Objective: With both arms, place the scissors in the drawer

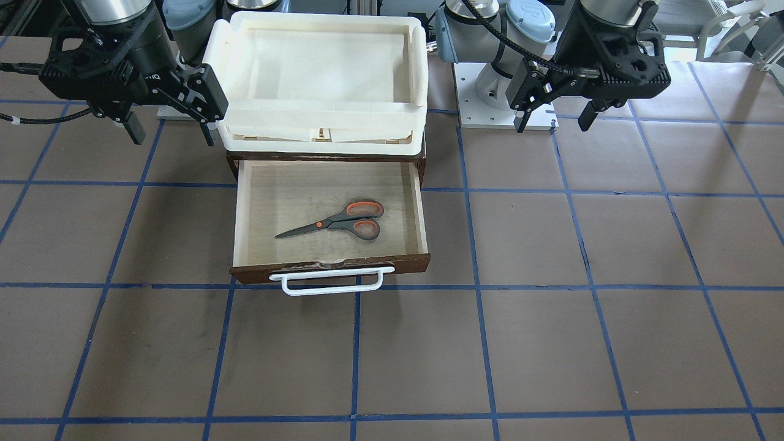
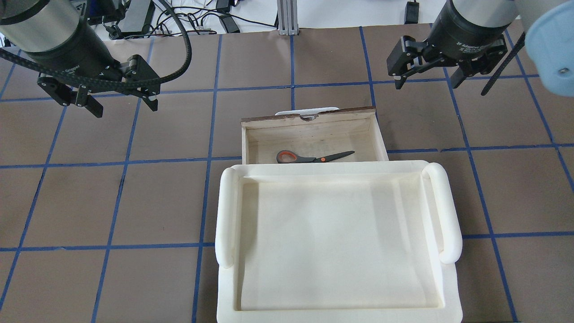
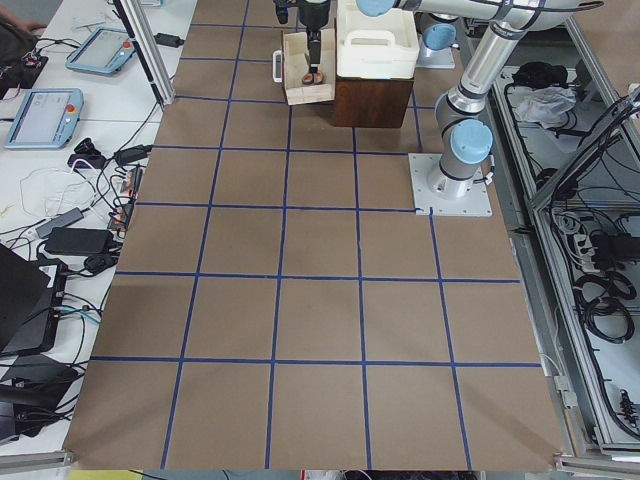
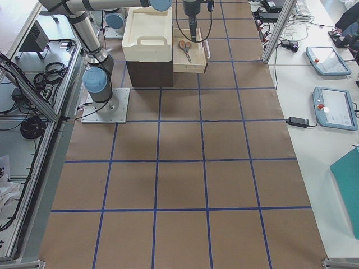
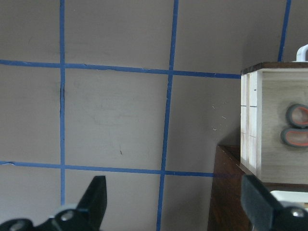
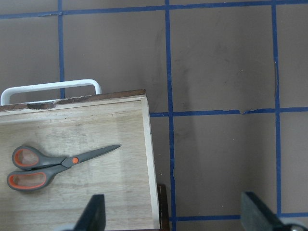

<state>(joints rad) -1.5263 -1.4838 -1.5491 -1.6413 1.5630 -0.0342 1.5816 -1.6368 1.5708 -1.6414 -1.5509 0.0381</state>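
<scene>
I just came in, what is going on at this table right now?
The scissors lie flat in the open drawer, and nothing holds them. The left gripper and the right gripper are both open and empty, raised on either side of the drawer. A white tray sits just above it. The drawer is not yet pushed shut.
</scene>
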